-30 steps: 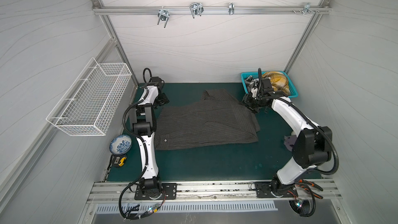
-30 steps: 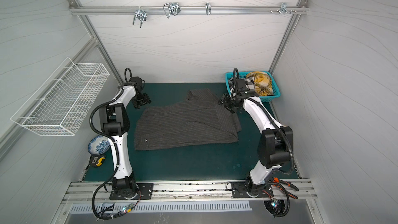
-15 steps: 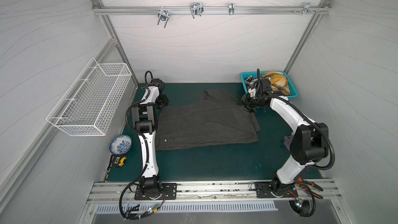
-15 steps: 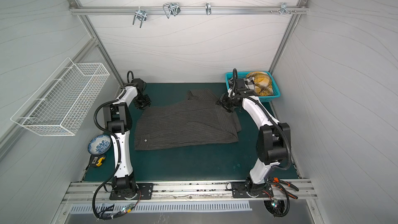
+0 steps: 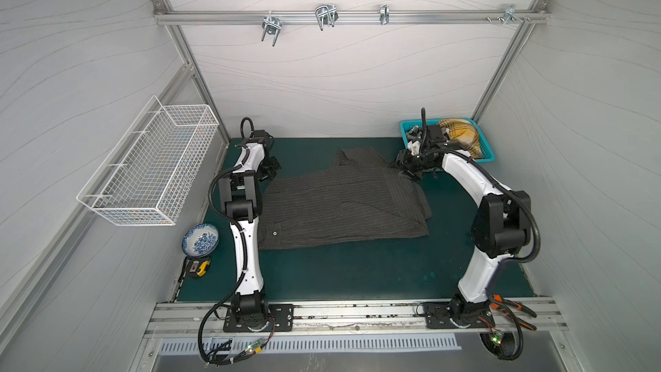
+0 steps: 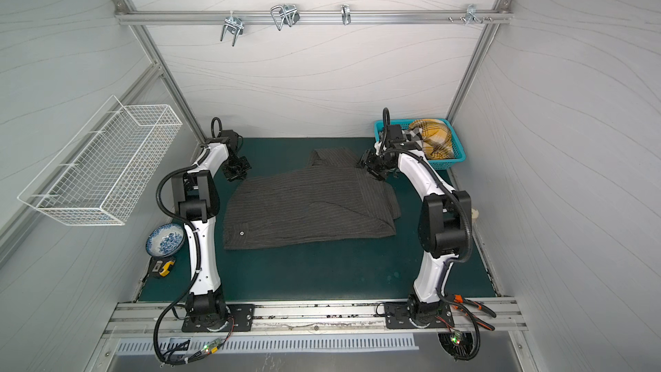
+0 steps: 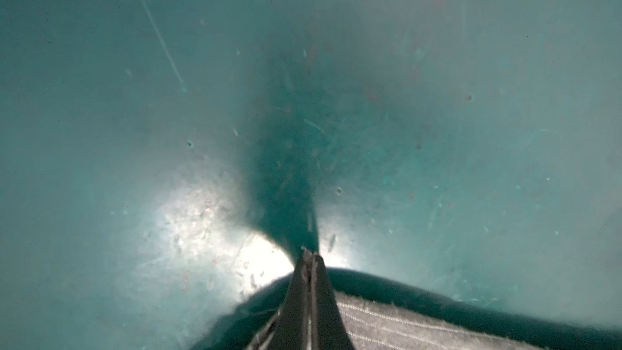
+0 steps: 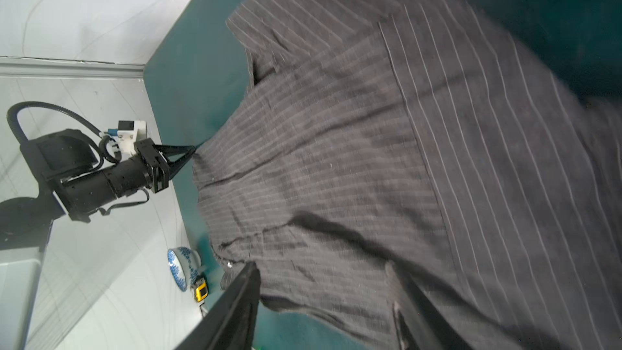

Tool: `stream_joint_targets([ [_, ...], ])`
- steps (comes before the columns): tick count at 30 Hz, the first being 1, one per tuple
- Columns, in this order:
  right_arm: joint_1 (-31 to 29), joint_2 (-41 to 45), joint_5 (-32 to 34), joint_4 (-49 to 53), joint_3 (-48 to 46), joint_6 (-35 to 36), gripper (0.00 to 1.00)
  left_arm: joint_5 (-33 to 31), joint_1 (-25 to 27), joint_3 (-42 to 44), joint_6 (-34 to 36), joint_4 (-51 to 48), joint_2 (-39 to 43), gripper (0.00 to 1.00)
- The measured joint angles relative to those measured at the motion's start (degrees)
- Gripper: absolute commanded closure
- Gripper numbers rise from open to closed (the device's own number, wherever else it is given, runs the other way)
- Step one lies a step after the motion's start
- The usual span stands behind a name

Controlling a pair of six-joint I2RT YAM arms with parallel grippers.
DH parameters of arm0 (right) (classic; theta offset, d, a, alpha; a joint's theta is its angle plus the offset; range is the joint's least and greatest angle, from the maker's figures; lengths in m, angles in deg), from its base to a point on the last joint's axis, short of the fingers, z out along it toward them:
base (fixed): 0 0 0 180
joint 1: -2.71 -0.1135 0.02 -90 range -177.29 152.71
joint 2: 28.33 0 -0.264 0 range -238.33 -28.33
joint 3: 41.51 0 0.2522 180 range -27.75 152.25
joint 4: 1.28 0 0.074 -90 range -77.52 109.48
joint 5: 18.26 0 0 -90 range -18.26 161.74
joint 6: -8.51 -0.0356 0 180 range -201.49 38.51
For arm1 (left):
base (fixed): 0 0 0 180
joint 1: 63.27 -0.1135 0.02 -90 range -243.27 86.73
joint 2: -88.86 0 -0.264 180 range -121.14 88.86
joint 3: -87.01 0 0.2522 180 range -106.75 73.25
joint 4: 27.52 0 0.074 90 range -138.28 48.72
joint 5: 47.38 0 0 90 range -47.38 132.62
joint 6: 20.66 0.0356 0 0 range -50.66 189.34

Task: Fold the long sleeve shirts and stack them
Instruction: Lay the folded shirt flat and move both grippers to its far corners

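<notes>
A dark charcoal pinstriped long sleeve shirt [image 5: 339,205] [image 6: 307,205] lies spread on the green mat. My left gripper [image 5: 273,174] [image 6: 240,173] is low at its far left edge. In the left wrist view its fingers [image 7: 311,259] are pressed together over the cloth [image 7: 404,324]. From the right wrist view the hem [image 8: 336,163] draws to a point in that gripper [image 8: 194,150]. My right gripper [image 5: 406,173] [image 6: 375,173] hovers open over the far right corner, its jaws [image 8: 323,271] wide apart above cloth. A yellow plaid shirt [image 5: 461,134] and a checked one [image 6: 415,135] sit in the basket.
The teal basket [image 5: 486,155] stands in the far right corner behind the right arm. A white wire basket [image 5: 150,169] hangs on the left wall. A blue-patterned bowl [image 5: 200,239] and a yellow tape measure [image 5: 198,268] lie on the mat's left edge. Pliers [image 5: 511,307] rest on the front rail.
The left gripper has gone from open to shut at the shirt's far left edge. The right gripper shifted slightly over the far right corner and stays open.
</notes>
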Motion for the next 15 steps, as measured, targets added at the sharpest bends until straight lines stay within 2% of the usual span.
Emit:
stream_joint_targets([
  [4, 0.0, -9.3, 2.9, 3.8, 12.2, 5.1, 0.37, 0.0, 0.0, 1.3, -0.7, 0.7, 0.8, 1.00],
  [11, -0.1, -28.1, 10.6, 11.0, 34.5, 12.2, 0.35, -0.1, 0.2, 10.6, -3.1, 3.3, 8.5, 1.00],
  [15, -1.0, -34.4, 15.4, 13.2, 40.7, 15.1, 0.34, 0.0, 0.6, 13.7, -4.2, 4.6, 12.9, 1.00],
])
